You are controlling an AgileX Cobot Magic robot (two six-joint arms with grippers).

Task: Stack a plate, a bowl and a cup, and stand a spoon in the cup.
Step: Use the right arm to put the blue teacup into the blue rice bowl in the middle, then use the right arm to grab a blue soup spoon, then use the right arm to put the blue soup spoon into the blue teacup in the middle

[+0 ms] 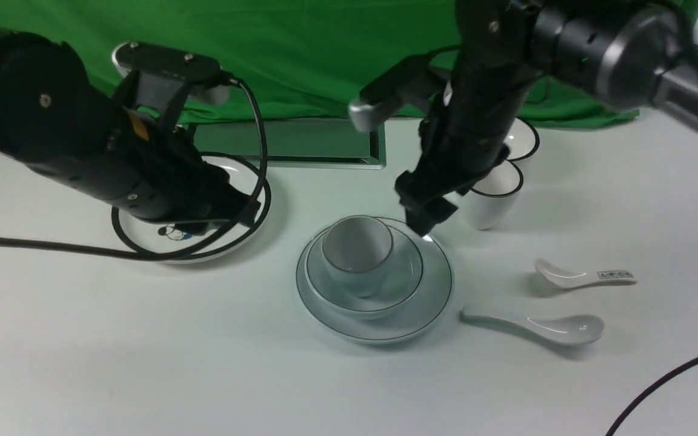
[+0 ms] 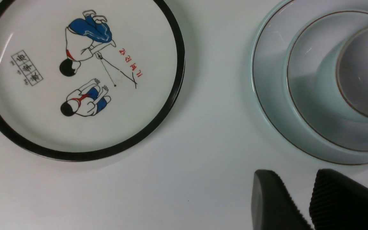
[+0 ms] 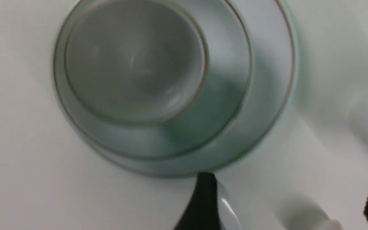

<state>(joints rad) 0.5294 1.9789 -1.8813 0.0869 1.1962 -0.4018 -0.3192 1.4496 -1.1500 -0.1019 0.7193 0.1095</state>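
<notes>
The plain plate (image 1: 425,303) lies mid-table with the bowl (image 1: 406,275) on it and the cup (image 1: 358,245) upright in the bowl. In the right wrist view the cup (image 3: 133,60) shows from above, with nothing in it. My right gripper (image 1: 425,227) hangs over the plate's far right rim, apart from the cup. Its jaws (image 3: 291,191) stand wide open with nothing between them. The plain white spoon (image 1: 534,324) lies on the table to the plate's right. My left gripper (image 2: 295,182) hovers high over the right part of the cartoon plate, its jaws a little apart and holding nothing.
A black-rimmed plate with cartoon figures (image 1: 228,242) lies under my left arm. Behind my right arm stand a black-rimmed cup (image 1: 494,197) and a black-rimmed bowl (image 1: 525,142). A spoon with a printed handle (image 1: 585,277) lies beyond the plain one. A cable (image 1: 670,378) crosses the near right corner.
</notes>
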